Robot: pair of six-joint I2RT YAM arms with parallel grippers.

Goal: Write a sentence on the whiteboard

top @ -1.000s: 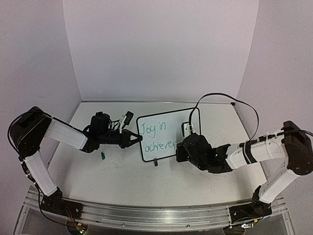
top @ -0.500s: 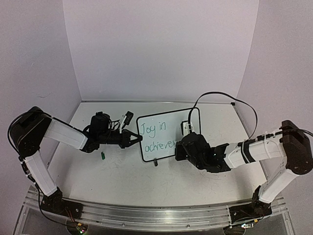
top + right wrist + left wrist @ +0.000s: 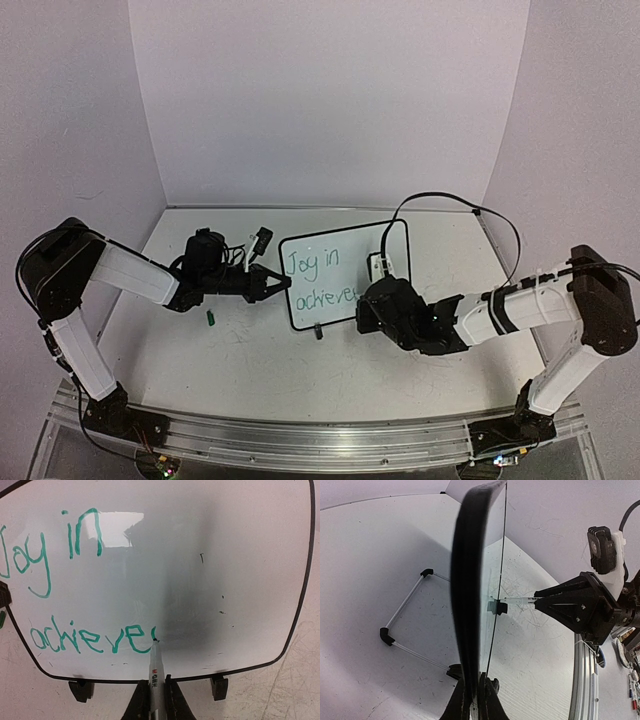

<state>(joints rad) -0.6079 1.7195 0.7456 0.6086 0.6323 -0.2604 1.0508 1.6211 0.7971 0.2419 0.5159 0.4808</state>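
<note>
Closest to the near edge of the bench [image 3: 250, 370], the right fingers [image 3: 368, 305] are shut tight on a marker [image 3: 154, 667]. Its tip touches the whiteboard [image 3: 240, 555] low down, just past the last green letter. The sentence [image 3: 92, 640] so far reads "Joy in" above "achieve", with the start of one more stroke, so I'd judge the second line only partly written.

The whiteboard stands upright on its clip feet around the middle of the bench, a little toward the far edge. The left fingers [image 3: 278, 284] are clamped on its left rim to steady it. A small green cap [image 3: 211, 318] lies on the bench just near of that arm.

The risk I see is the marker pressing too hard. The board is thin and held by one edge only, so it could tip back, twist in the left fingers or skid on its feet, and the letters would smear or break. Plenty of room is left before the right border, so the word need not crowd.

Against a second ago, the right arm has crept slightly leftward and its cable loop has shifted. The board and left arm look unmoved.
</note>
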